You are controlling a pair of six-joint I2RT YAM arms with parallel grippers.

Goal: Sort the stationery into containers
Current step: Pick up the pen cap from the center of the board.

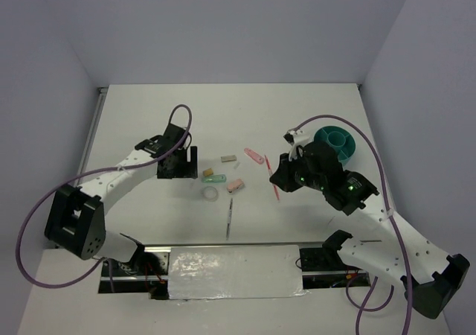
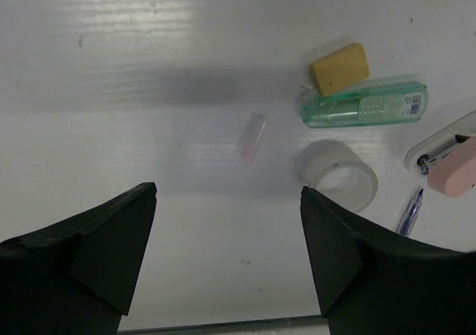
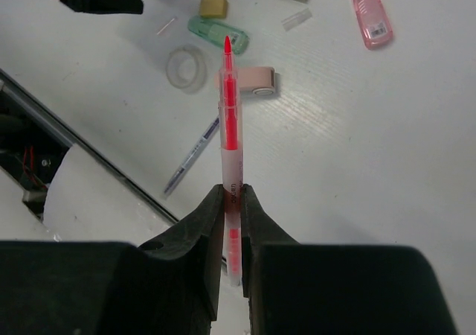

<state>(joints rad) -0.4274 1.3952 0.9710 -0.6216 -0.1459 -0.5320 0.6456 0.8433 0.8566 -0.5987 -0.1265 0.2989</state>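
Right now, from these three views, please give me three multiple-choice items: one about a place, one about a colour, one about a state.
1. Where on the table does the teal organiser stand?
A) far right
B) far left
C) near edge, centre

2. What colour is the pen in the right hand?
A) green
B) pink-red
C) blue

3. How is the left hand?
A) shut on something
B) shut, empty
C) open, empty

Answers:
1 A, the top view shows it on the table's right side.
2 B, the right wrist view shows its pink-red core and tip.
3 C, the left wrist view shows a wide gap and nothing held.
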